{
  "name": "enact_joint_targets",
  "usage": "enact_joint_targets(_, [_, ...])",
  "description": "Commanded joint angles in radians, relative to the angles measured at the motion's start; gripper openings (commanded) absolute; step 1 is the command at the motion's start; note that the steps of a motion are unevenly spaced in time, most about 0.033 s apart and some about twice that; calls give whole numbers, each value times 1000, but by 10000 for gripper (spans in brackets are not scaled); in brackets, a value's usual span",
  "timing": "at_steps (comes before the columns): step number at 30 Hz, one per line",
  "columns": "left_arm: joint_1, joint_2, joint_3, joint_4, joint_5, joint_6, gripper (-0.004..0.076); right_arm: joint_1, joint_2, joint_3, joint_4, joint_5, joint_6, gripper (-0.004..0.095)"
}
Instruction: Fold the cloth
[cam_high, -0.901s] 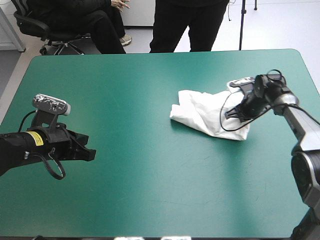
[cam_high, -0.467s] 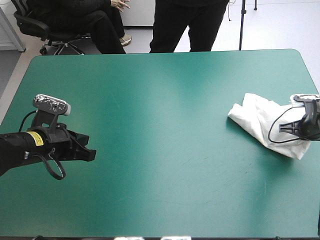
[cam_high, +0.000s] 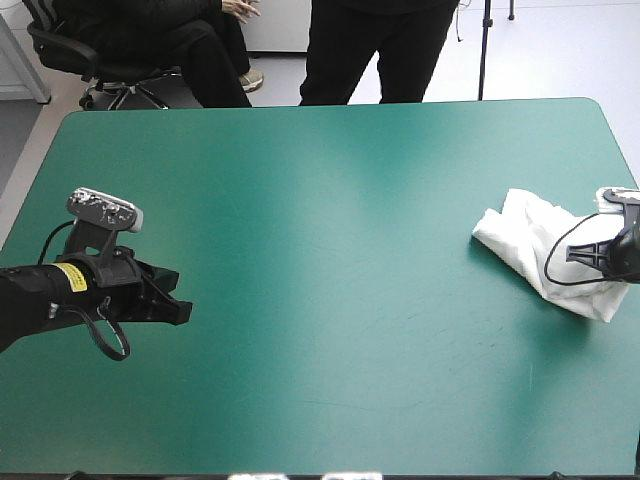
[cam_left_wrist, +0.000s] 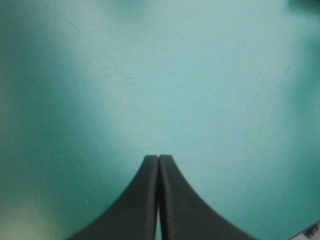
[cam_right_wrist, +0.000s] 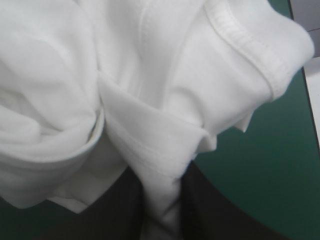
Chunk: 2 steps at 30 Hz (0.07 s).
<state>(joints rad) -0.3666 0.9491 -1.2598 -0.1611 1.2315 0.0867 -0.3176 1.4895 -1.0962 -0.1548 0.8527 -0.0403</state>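
The white T-shirt (cam_high: 540, 248) lies as a crumpled heap near the table's right edge. My right gripper (cam_high: 612, 256) sits at the heap's right side, slightly open around the T-shirt. In the right wrist view a fold of the T-shirt (cam_right_wrist: 150, 100) runs between the two black fingers (cam_right_wrist: 210, 210) of the right gripper (cam_right_wrist: 161, 215), and a hemmed edge lies ahead. My left gripper (cam_high: 180, 306) hovers over bare teal-green cover at the table's left side, far from the T-shirt. The left gripper (cam_left_wrist: 158, 162) is shut, its fingers meeting in one arch with nothing between them.
The teal-green cover (cam_high: 330, 220) stretches bare between the two arms. The heap lies close to the table's right edge (cam_high: 630, 165). A strip of that edge shows beside the T-shirt in the right wrist view.
My right gripper has dragged the T-shirt from the table's right-middle out toward the right edge. The left arm has stayed where it was.
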Motion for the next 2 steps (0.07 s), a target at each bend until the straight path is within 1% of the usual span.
enact_joint_targets(1, [0,-9,-21,-24,26,-2,-17,-9,-40,-24,9,-23,-21,471])
enact_joint_targets(2, [0,-9,-21,-24,26,-2,-17,-9,-40,-24,9,-18,-20,577])
